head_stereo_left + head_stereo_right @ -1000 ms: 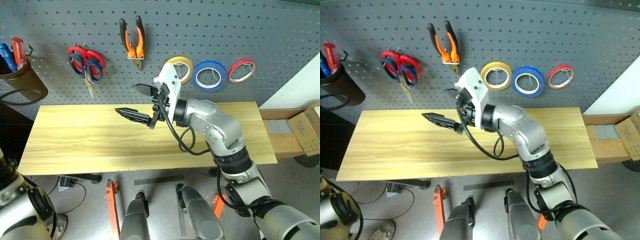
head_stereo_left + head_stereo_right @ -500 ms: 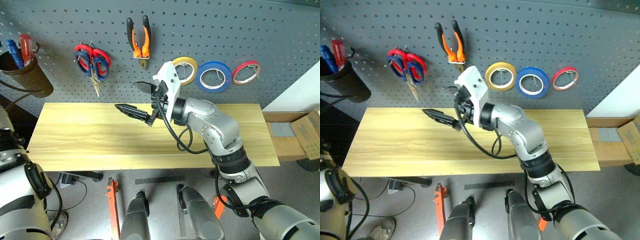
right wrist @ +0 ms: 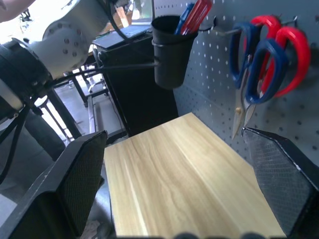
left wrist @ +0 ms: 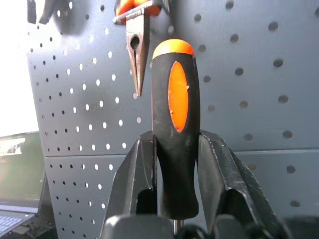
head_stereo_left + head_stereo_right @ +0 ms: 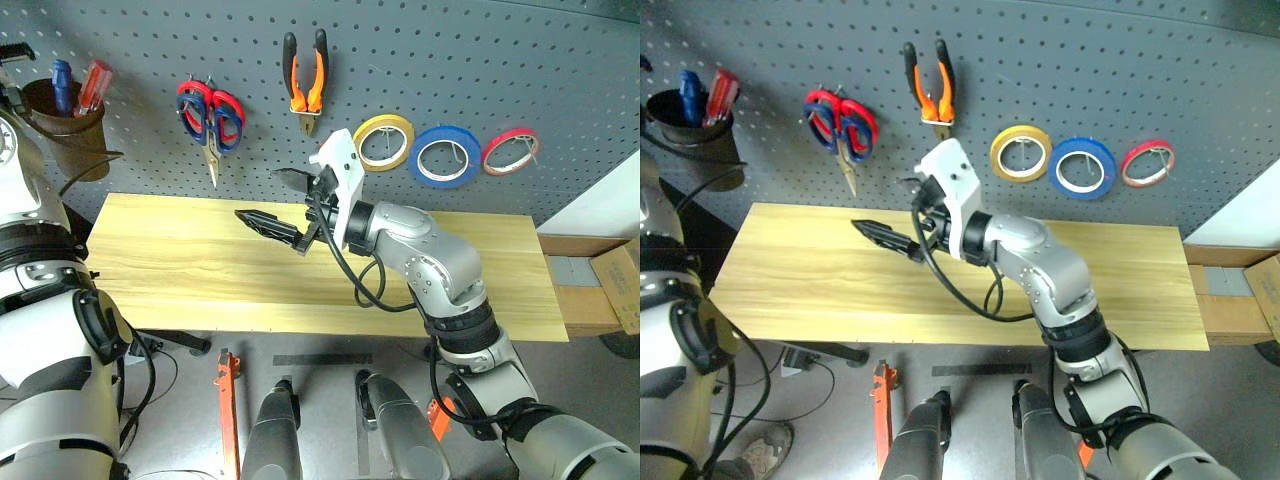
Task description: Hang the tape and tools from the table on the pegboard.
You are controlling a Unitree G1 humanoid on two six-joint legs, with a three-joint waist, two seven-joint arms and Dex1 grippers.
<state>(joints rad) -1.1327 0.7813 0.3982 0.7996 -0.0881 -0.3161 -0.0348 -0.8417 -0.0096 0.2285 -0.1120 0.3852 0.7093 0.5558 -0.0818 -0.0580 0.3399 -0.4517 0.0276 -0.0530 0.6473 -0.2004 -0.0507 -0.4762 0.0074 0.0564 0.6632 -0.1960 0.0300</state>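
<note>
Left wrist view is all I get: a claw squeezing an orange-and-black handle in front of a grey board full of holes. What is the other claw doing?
Observer: The right claw hangs wide open above the wooden table, holding nothing.
Operator: Is there anywhere on that board for the handle I'm looking at?
Observer: Possibly. Your handle belongs to a screwdriver. At the left end of the pegboard hangs a dark cup, and it already holds a blue screwdriver and a red screwdriver.
</note>
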